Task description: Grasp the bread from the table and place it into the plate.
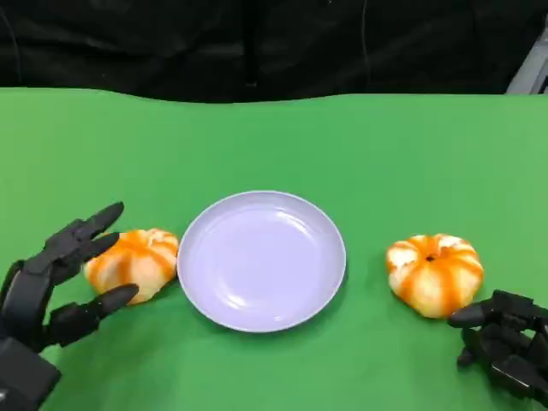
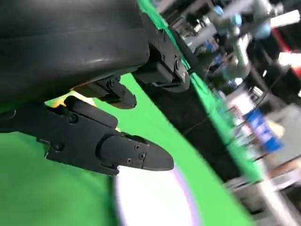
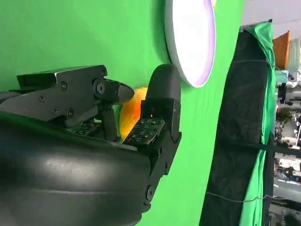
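Note:
A pale lilac plate (image 1: 261,259) lies in the middle of the green table. Left of it sits an orange-and-white striped bread (image 1: 133,263). My left hand (image 1: 60,282) straddles that bread with its fingers apart, upper fingers at the bread's far left edge and the thumb at its near edge. The left wrist view has this hand (image 2: 94,132), a sliver of the bread (image 2: 70,99) and the blurred plate (image 2: 155,202). A second bread (image 1: 434,274) sits right of the plate. My right hand (image 1: 505,342) lies just near-right of it, fingers curled in, holding nothing. The right wrist view shows that hand (image 3: 117,132), the bread (image 3: 131,110) beyond the fingers and the plate (image 3: 190,37).
The green cloth (image 1: 342,145) runs back to a black curtain (image 1: 257,43) along the table's far edge. Open cloth lies behind the plate and in front of it.

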